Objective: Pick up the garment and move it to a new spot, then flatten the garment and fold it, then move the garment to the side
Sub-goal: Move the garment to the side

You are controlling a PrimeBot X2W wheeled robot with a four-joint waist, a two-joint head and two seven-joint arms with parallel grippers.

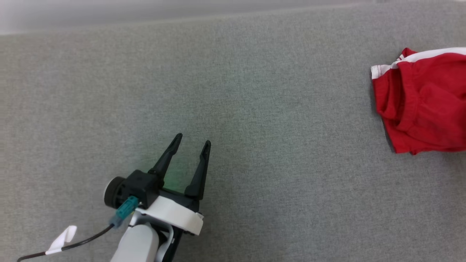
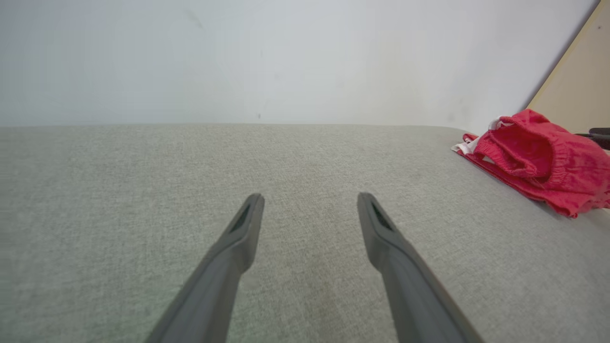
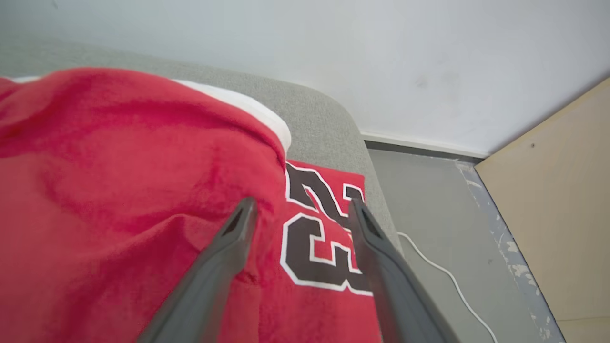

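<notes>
**Figure. Two grippers and a red garment on a grey upholstered surface.**

The grey upholstered surface (image 1: 255, 91) served as the reference for all positions. The red garment (image 1: 426, 105) lay bunched on the right end of the surface, beside its rounded far corner, with a white trim band (image 1: 429, 56) along the garment's far edge. In the right wrist view a printed number 23 (image 3: 319, 238), black with a white outline, faced up on a flat part of the cloth at the surface's right edge.

The left gripper (image 1: 193, 139) stood over the near left part of the surface, well apart from the garment, its 2 dark fingers spread with only bare surface between them. A black cable (image 1: 83, 240) with a white tag (image 1: 63, 238) trailed from its wrist.

The right gripper (image 3: 301, 201) hung above the right end of the surface, over the garment. Its 2 fingers were apart, and no cloth was pinched between them. Whether the tips touched the cloth could not be told.

Beyond the surface's right edge lay a grey floor (image 3: 429, 200) with a thin white cord (image 3: 448, 274) and a tan board (image 3: 557, 190). A pale wall (image 2: 238, 57) rose behind the surface's far edge.
</notes>
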